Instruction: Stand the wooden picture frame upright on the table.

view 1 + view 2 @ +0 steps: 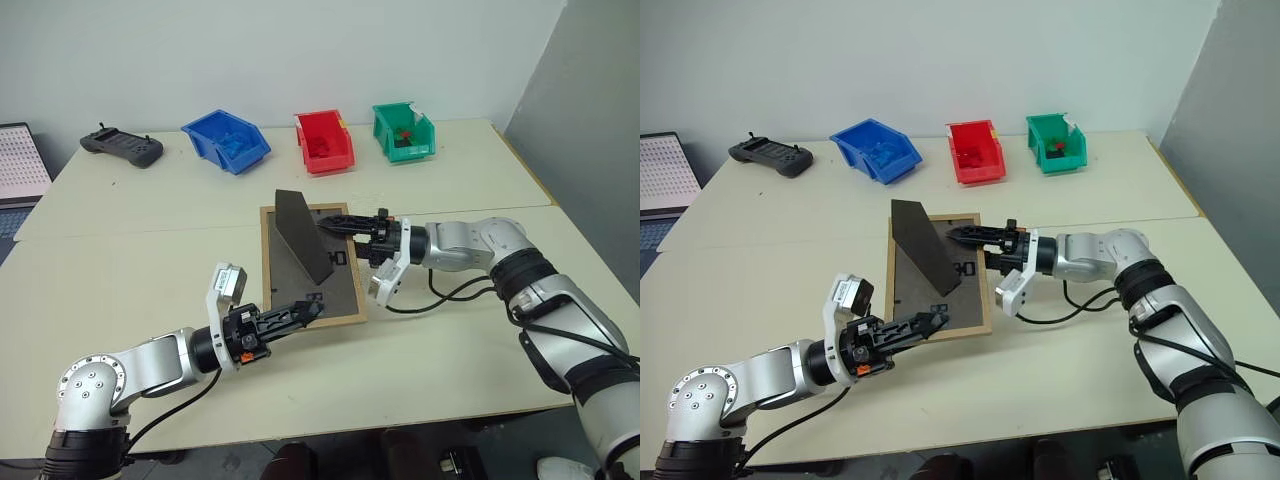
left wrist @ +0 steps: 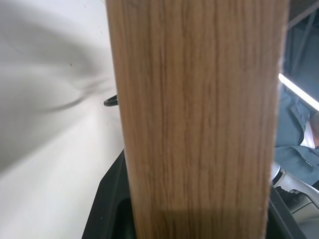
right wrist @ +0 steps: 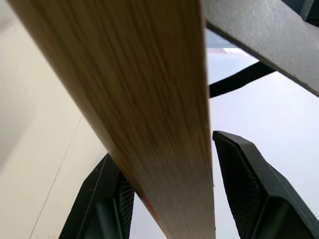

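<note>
Left eye view puts the left gripper (image 1: pixel 300 313) at the near edge of the picture frame (image 1: pixel 345 290), its two black fingers closed on the wooden rim; in the left wrist view that rim fills the space between the fingers as a broad band of light, straight-grained wood. The right gripper (image 1: pixel 335 224) reaches in from the opposite side to the far right corner of the frame. In the right wrist view the wooden edge runs between its two black fingers (image 3: pixel 251 186), with a gap on one side, so I cannot tell whether it grips the wood yet.

One frame is held up in the air above the middle of the table (image 1: pixel 120 290), just on the near side of the seam. It is a small rectangle of pale wood around a dark grey-brown back panel. Its hinged stand (image 1: pixel 300 232) is swung up from the panel, a flat dark wedge.

Along the far side stand three plastic bins: one blue (image 1: pixel 227 140), one red (image 1: pixel 324 142), one green (image 1: pixel 404 132). One black handheld controller (image 1: pixel 121 147) lies beyond them at the left. The tabletop is smooth, matte cream.
</note>
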Robot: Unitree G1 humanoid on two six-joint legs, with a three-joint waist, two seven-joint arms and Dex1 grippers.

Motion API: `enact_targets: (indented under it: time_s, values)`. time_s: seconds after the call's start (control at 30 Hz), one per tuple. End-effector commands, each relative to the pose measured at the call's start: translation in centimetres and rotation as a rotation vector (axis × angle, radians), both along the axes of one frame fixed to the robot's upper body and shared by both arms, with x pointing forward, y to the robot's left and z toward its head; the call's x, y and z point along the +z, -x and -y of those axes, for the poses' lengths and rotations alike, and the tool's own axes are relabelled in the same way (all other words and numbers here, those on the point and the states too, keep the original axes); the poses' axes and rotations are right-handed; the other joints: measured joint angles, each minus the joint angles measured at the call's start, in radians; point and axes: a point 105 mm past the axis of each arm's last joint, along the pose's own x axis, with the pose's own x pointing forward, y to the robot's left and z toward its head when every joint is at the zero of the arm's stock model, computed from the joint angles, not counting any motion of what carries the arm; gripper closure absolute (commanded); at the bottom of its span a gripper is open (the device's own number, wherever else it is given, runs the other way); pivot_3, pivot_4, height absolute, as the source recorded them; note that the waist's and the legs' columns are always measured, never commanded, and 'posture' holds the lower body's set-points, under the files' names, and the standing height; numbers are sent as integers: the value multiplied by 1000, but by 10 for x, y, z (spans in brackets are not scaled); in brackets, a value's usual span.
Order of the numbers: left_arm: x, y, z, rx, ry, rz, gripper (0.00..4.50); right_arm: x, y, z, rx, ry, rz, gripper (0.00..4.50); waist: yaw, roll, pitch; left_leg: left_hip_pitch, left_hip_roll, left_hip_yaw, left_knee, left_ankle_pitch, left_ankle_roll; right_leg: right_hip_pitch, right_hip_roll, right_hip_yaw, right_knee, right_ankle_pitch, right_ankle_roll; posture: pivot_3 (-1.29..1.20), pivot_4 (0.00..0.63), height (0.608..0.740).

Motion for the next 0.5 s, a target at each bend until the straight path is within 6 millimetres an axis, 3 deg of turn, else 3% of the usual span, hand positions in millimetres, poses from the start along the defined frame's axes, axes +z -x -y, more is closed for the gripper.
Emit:
enact_targets:
  time_s: [0.03,0.17,0.33,0.43,0.5]
  values:
    - [13,1,2,-4,9,53,2829,23,2,1,30,-45,49,2960,0,0,0,0,0,0,0,0,0,0,0,0,0,0,0,0,150,740]
    - [21,-9,-9,79,5,84,1888,25,-1,10,7,-55,10,3193,0,0,0,0,0,0,0,0,0,0,0,0,0,0,0,0,150,740]
    - [46,-20,-52,319,-113,187,837,11,-21,29,-113,-65,-218,3193,-2,-1,0,0,1,1,0,0,0,0,0,0,0,0,0,0,150,740]
    - [52,-18,-62,442,-254,262,203,1,-38,30,-215,-106,-446,3193,-5,-1,1,1,7,5,0,0,0,3,3,0,-3,2,-3,0,150,740]
    - [49,-15,-59,498,-435,358,0,-1,-57,25,-274,-202,-766,3193,-7,-2,1,2,10,7,0,0,0,5,4,-1,-5,2,-3,0,150,740]
